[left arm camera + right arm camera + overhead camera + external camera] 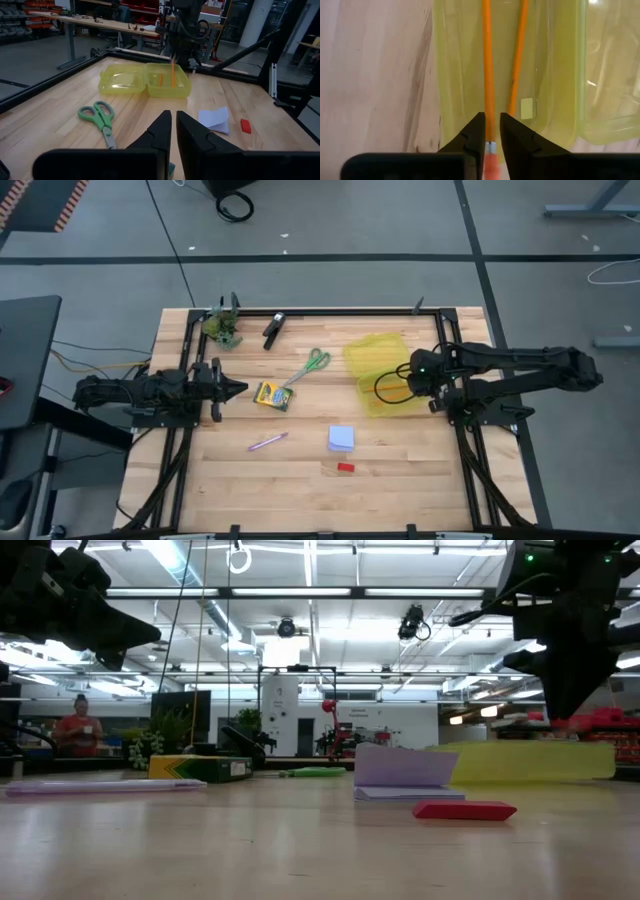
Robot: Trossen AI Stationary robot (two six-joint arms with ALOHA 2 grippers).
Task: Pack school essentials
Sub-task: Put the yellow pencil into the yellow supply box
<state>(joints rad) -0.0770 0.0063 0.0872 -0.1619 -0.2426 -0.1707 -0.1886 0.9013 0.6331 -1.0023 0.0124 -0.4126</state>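
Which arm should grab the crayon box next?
Probably the left. The left hand hovers right beside the crayon box, holding nothing, while the right hand is busy over the yellow case with the orange pencil.

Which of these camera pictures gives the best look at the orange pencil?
The right wrist view: the orange pencil fills it, standing between the right hand fingers over the yellow box. The left wrist view shows it small and far off. The high and low views do not show it clearly.
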